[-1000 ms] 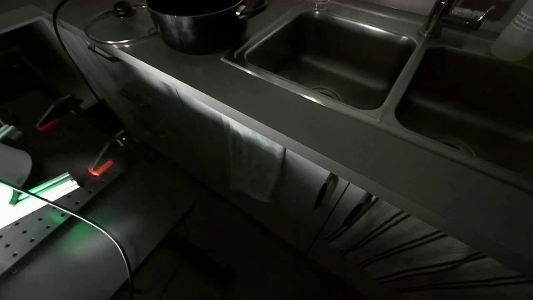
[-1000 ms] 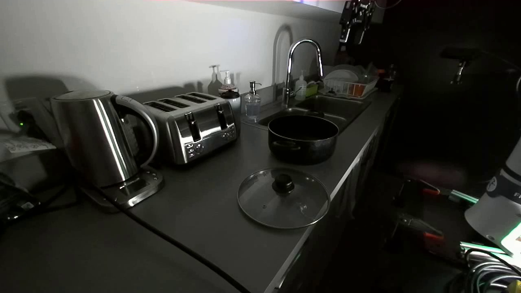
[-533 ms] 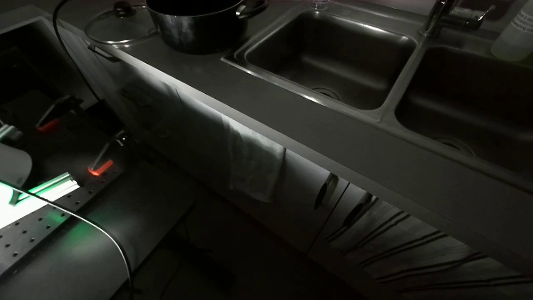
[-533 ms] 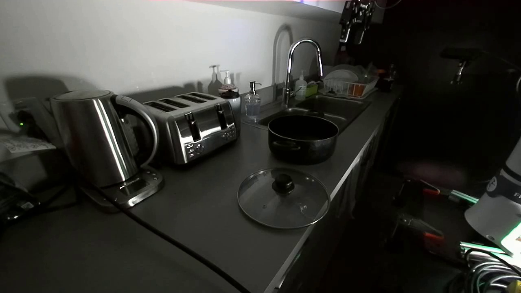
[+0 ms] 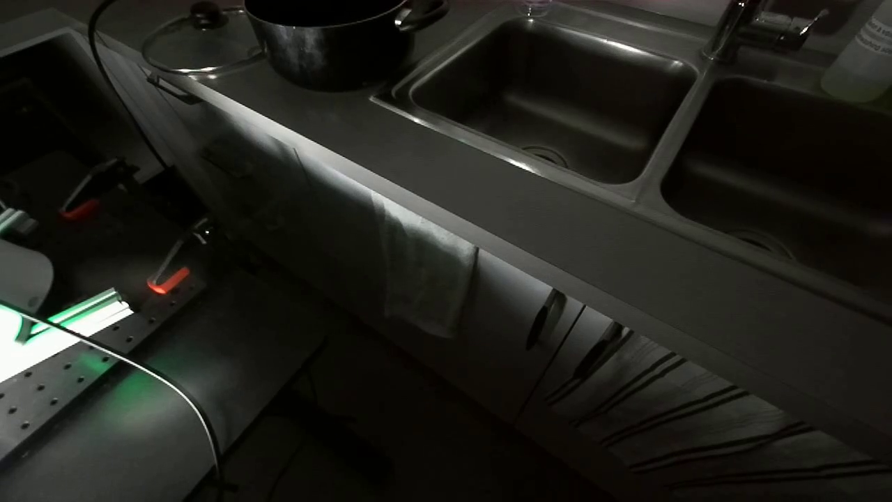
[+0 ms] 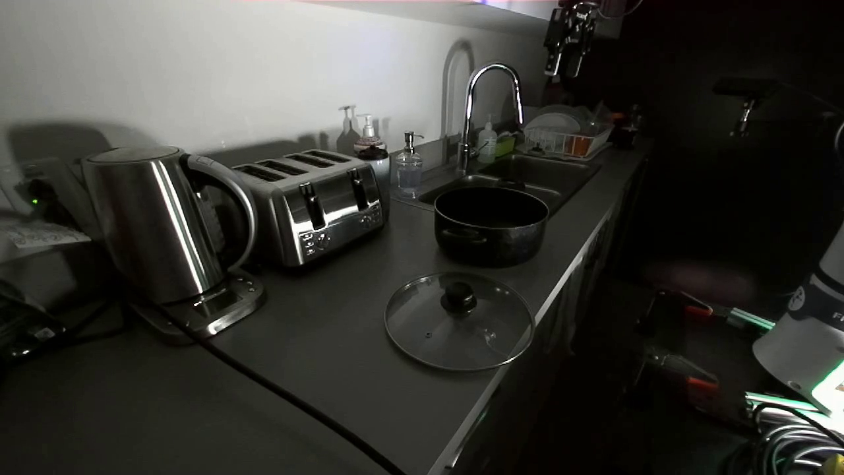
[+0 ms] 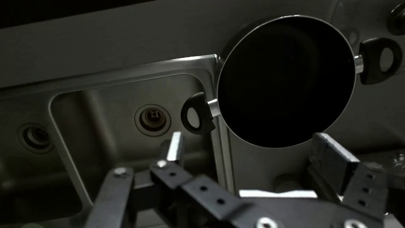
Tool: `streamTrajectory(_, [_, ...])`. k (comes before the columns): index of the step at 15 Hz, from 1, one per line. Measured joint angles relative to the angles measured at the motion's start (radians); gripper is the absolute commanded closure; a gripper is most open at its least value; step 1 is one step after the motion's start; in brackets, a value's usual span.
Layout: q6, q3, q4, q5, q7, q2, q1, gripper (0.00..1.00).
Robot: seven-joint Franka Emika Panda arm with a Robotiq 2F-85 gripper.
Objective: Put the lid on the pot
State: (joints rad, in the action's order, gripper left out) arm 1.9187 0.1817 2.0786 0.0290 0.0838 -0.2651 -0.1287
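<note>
Your lid (image 6: pixel 459 326) (glass, black knob (image 6: pixel 458 298) upward) lay on the table (image 6: pixel 316 356), at its front edge and just beside the pot (image 6: pixel 494 243), which stood open-topped next to the sink (image 7: pixel 152 72). Higher up, your fingers (image 7: pixel 332 160) stood wide apart.

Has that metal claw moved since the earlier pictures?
Yes, slightly. In an exterior view, the gripper has shifted toward the tap, which stays put, and now hangs a little lower in the picture.
</note>
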Motion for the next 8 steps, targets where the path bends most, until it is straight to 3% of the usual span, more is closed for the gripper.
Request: streamTrajectory(8, [-0.003,-0.133,0.001,0.061,0.109,0.102,0.102,0.00])
